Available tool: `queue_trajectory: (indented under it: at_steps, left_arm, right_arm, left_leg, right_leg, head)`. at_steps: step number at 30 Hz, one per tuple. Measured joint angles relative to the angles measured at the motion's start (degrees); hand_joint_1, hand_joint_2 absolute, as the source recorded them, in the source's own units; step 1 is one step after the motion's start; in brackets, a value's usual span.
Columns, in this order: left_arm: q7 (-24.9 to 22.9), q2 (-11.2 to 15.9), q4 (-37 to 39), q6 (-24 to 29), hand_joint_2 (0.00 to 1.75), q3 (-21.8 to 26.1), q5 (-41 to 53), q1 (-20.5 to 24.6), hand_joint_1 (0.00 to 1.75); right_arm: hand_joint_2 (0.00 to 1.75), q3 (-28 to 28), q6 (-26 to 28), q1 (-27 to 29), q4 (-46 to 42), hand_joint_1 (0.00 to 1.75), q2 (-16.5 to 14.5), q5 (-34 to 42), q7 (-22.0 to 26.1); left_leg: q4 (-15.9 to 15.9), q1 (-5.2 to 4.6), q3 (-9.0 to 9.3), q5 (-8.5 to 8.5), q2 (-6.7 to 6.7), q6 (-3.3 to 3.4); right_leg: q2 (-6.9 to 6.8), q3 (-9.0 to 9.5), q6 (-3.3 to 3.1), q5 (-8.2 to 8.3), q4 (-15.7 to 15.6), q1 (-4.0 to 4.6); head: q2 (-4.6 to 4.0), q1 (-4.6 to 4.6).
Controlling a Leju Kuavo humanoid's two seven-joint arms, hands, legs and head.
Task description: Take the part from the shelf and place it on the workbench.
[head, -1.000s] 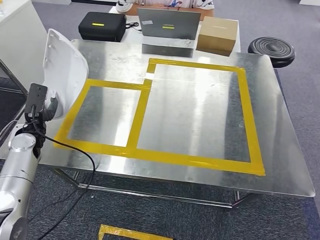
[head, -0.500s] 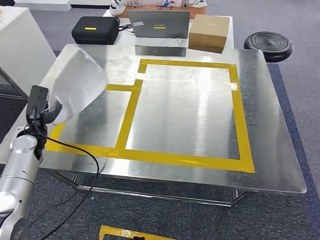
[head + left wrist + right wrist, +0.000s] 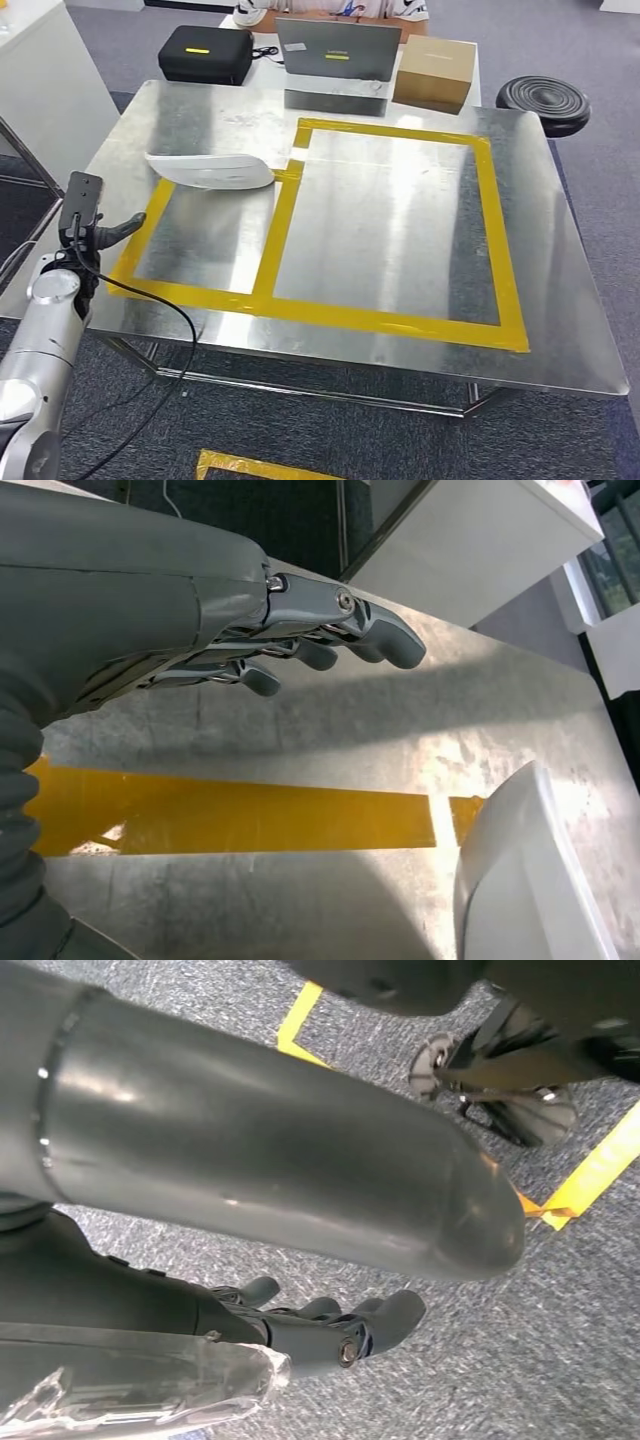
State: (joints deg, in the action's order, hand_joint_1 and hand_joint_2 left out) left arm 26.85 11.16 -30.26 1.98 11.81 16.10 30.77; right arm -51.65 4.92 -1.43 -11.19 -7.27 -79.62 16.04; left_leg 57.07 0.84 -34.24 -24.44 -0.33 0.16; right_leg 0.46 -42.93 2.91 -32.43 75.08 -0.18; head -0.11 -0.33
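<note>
Workbench [image 3: 573,300]: bare metal inside both taped rectangles except at far left, where the white part [image 3: 211,170] lies across the tape. Left hand [image 3: 113,230] hovers at the near left edge, apart from the part. Far edge blocked by laptop [image 3: 337,50], box [image 3: 436,72], black case [image 3: 204,52].

White part [image 3: 211,170] no longer in left hand [image 3: 113,231]; now lies flat on workbench [image 3: 377,240], across far edge of smaller yellow tape frame [image 3: 264,250]. Left hand empty, fingers extended and apart, clear of part, near workbench's left edge. Part was upright a second ago, tilted half second ago.
</note>
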Motion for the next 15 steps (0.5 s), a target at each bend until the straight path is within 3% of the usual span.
queue_trajectory:
  at_steps: [1, 2, 3, 5, 6, 8, 10, 12, 14, 15]
  left_arm:
    - [-0.03, -0.04, 0.11, 0.04, 1.75, 0.04, -0.02, -0.08, 0.0]
    - [-0.04, -0.08, 0.2, 0.14, 1.75, 0.07, -0.02, -0.13, 0.0]
    - [-0.05, -0.12, 0.24, 0.27, 1.75, 0.09, -0.02, -0.15, 0.0]
    - [-0.05, -0.12, 0.28, 0.54, 1.75, 0.15, -0.02, -0.1, 0.0]
    - [-0.05, -0.1, 0.31, 0.62, 1.75, 0.18, -0.02, -0.05, 0.0]
    - [-0.05, -0.07, 0.38, 0.68, 1.75, 0.2, -0.02, 0.02, 0.0]
    - [-0.04, -0.02, 0.42, 0.7, 0.87, 0.19, -0.01, 0.06, 0.0]
    - [0.16, 0.06, 0.42, 0.84, 0.0, 0.19, 0.08, 0.19, 0.0]
    - [0.76, -0.04, 0.42, 1.11, 0.0, 0.18, 0.21, 0.27, 0.0]
    - [1.14, -0.15, 0.39, 1.26, 0.0, 0.18, 0.21, 0.27, 0.0]
  right_arm:
    - [0.0, -0.01, 0.01, 0.06, 0.0, 0.0, 0.01, -0.01, 0.0]
    - [0.0, -0.01, 0.01, 0.09, 0.0, 0.0, 0.02, -0.01, 0.01]
    - [0.0, -0.02, 0.02, 0.1, 0.0, 0.0, 0.02, -0.01, 0.01]
    - [0.0, -0.01, 0.03, -0.01, 0.01, 0.0, 0.02, -0.01, 0.04]
    - [0.0, 0.0, 0.04, -0.05, 0.02, 0.0, 0.02, -0.02, 0.05]
    - [0.0, 0.01, 0.04, -0.03, 0.02, 0.0, 0.01, -0.02, 0.08]
    - [0.0, -0.01, 0.04, 0.05, 0.01, 0.0, 0.04, -0.02, 0.07]
    - [0.0, -0.02, 0.01, -0.01, 0.0, 0.0, 0.1, -0.03, 0.07]
    - [0.0, -0.02, -0.13, -0.04, 0.01, 0.0, 0.12, -0.04, 0.01]
    - [0.0, -0.02, -0.21, -0.01, 0.01, 0.0, 0.12, -0.04, -0.06]
  left_leg:
    - [0.01, 0.01, 0.05, -0.02, -0.02, -0.01]
    - [0.01, 0.04, 0.14, -0.05, -0.05, -0.06]
    - [0.02, 0.09, 0.26, -0.12, -0.07, -0.17]
    - [0.12, -0.06, 0.34, -0.23, -0.11, -0.67]
    - [0.15, -0.16, 0.3, -0.2, -0.14, -0.98]
    - [0.06, -0.21, 0.18, 0.0, -0.18, -1.59]
    - [0.44, -0.1, -0.03, -0.52, -0.14, -2.14]
    - [4.79, -0.08, -1.98, -3.25, -0.08, -2.55]
    - [12.62, -0.09, -5.62, -6.76, -0.07, -2.76]
    - [15.34, -0.1, -6.94, -7.47, -0.06, -2.77]
  right_leg:
    - [0.0, 0.01, -0.02, 0.68, -0.11, 0.0]
    - [0.0, 1.16, -0.07, 2.32, -2.52, 0.0]
    - [-0.01, 3.1, -0.14, 4.4, -6.41, -0.02]
    - [0.09, 6.91, -0.39, 6.81, -13.54, -0.01]
    - [0.15, 7.87, -0.59, 7.12, -15.3, 0.0]
    - [0.25, 8.09, -1.29, 7.04, -15.91, 0.09]
    - [0.26, 8.06, -2.08, 7.21, -16.02, -0.03]
    - [0.25, 8.1, -2.7, 7.36, -16.19, -0.22]
    - [0.24, 8.08, -2.91, 7.34, -16.19, -0.18]
    - [0.23, 8.09, -2.92, 7.33, -16.19, -0.16]
  head:
    - [0.0, 0.02]
    - [0.0, 0.01]
    - [0.0, 0.02]
    - [0.0, -0.01]
    - [0.0, -0.06]
    - [0.0, -0.19]
    - [0.0, -0.27]
    - [0.0, -0.44]
    - [0.0, -0.56]
    - [0.0, -0.56]
